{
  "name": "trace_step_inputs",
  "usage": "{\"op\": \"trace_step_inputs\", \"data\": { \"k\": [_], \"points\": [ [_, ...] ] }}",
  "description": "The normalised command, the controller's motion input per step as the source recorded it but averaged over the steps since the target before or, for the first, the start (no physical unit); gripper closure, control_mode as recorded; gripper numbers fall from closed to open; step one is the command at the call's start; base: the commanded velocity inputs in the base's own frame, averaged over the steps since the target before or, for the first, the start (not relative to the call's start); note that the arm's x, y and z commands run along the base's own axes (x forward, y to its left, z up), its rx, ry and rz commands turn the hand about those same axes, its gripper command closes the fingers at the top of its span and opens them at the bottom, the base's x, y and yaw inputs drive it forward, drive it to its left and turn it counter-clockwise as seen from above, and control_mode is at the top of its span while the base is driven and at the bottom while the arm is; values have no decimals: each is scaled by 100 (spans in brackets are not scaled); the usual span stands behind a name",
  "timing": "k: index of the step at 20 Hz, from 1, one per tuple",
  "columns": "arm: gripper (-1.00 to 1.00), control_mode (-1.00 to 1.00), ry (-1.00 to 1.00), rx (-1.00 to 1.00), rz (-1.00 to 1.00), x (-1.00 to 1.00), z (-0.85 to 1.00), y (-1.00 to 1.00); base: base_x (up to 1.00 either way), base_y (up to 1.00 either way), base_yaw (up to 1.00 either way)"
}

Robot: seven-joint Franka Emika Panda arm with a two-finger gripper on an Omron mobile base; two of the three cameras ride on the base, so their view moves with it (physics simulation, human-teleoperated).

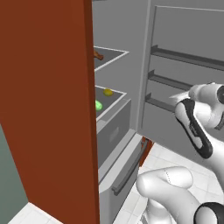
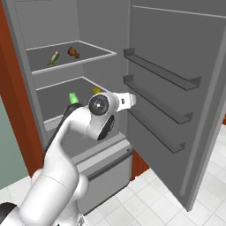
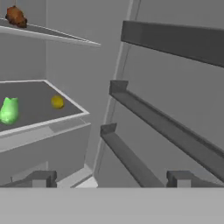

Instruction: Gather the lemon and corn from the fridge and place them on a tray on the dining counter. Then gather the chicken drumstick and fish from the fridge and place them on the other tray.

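The fridge stands open. A yellow lemon (image 3: 57,102) lies on the middle shelf (image 3: 39,94), beside a green vegetable (image 3: 8,110). From the left base view the lemon (image 1: 107,92) sits behind that green vegetable (image 1: 98,105). On the upper shelf lie the fish (image 2: 54,58) and the brown chicken drumstick (image 2: 73,53). My gripper (image 3: 111,180) is open, its two tips wide apart with nothing between them. It hovers in front of the fridge, right of the middle shelf, facing the gap between shelves and door. My arm partly covers the lemon (image 2: 96,90) in the right base view.
The open fridge door (image 2: 176,110) carries three dark rails (image 2: 154,70) close on my right. A brown cabinet side (image 1: 48,109) walls off the left. Below the shelves is a grey drawer (image 1: 113,131) with a handle bar. White tiled floor (image 2: 145,198) lies underneath.
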Motion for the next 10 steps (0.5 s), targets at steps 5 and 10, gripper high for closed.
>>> {"op": "trace_step_inputs", "data": {
  "k": [5,10],
  "points": [
    [-100,-100,10,10,40,54,0,66,0,0,0],
    [-100,-100,17,8,28,43,2,75,0,0,0]
  ]
}}
